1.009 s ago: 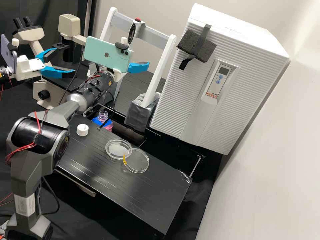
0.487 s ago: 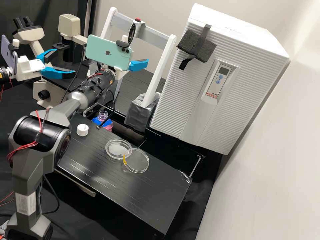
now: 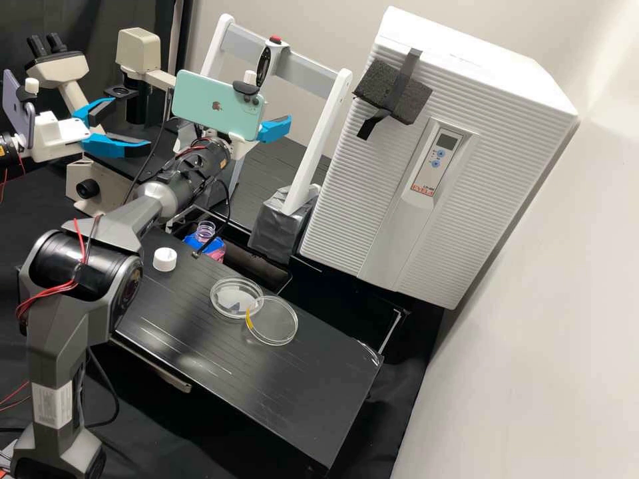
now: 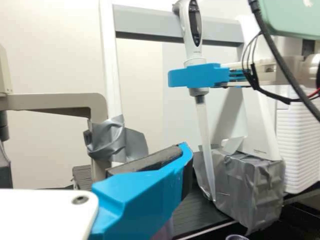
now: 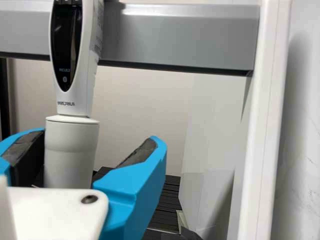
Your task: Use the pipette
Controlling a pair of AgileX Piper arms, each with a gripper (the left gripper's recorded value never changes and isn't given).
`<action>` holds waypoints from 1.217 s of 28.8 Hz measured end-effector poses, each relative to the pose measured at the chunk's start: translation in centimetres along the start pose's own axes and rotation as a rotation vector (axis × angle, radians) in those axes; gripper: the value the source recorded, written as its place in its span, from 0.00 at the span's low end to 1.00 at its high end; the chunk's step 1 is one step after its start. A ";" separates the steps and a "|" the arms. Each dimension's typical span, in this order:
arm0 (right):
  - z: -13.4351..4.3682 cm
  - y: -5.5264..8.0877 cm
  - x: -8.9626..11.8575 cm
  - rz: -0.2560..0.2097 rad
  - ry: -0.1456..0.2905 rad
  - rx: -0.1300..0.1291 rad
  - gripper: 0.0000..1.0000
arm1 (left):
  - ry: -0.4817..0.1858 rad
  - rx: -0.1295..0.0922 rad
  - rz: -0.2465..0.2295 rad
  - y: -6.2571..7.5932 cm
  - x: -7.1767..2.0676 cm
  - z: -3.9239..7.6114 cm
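Note:
The grey-and-white pipette (image 3: 264, 62) hangs upright on the white stand (image 3: 319, 143) at the back of the bench. In the right wrist view its white collar (image 5: 71, 150) stands between my right gripper's (image 5: 92, 145) blue fingers. One pad lies against the collar and the other stands a little off it, so the gripper is open around it. From the left wrist view, a right finger (image 4: 200, 77) crosses the pipette (image 4: 192, 30) above its clear tip (image 4: 206, 145). My left gripper (image 3: 130, 121) hangs open and empty by the microscope at the far left.
On the black platform (image 3: 279, 386) lie two clear petri dishes (image 3: 236, 296) (image 3: 274, 320) with a yellow mark on the rim of one, and a white cap (image 3: 164, 259). A bottle of pink liquid (image 3: 208, 238) stands behind. A big white ribbed machine (image 3: 432, 153) fills the right; a microscope (image 3: 86, 100) stands back left.
My right arm has shifted slightly up and toward the stand, bringing its fingers in around the pipette. The left arm and the dishes have not moved.

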 end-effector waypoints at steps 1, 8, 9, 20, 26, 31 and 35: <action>0.0 0.0 0.0 0.000 0.000 0.000 0.00 | -0.002 -0.005 -0.001 0.0 0.00 0.0; 0.0 0.0 0.0 0.000 0.000 0.000 0.00 | -0.007 -0.007 0.000 0.3 -0.22 -0.3; 0.0 0.0 0.0 0.000 0.000 0.000 0.00 | -0.006 -0.010 0.002 0.4 -0.37 -0.3; 0.0 0.0 0.0 0.000 0.000 0.000 0.00 | -0.020 -0.016 0.072 2.9 -1.32 0.0; 0.0 0.0 0.0 0.000 0.000 0.000 0.00 | -0.023 -0.008 0.111 4.1 -0.75 -0.1; 0.0 0.0 0.0 0.000 0.000 0.000 0.00 | -0.024 -0.024 0.118 4.3 -0.66 -0.1; 0.0 0.0 0.0 -0.004 -0.001 0.000 0.00 | -0.024 -0.024 0.118 4.3 -0.66 -0.1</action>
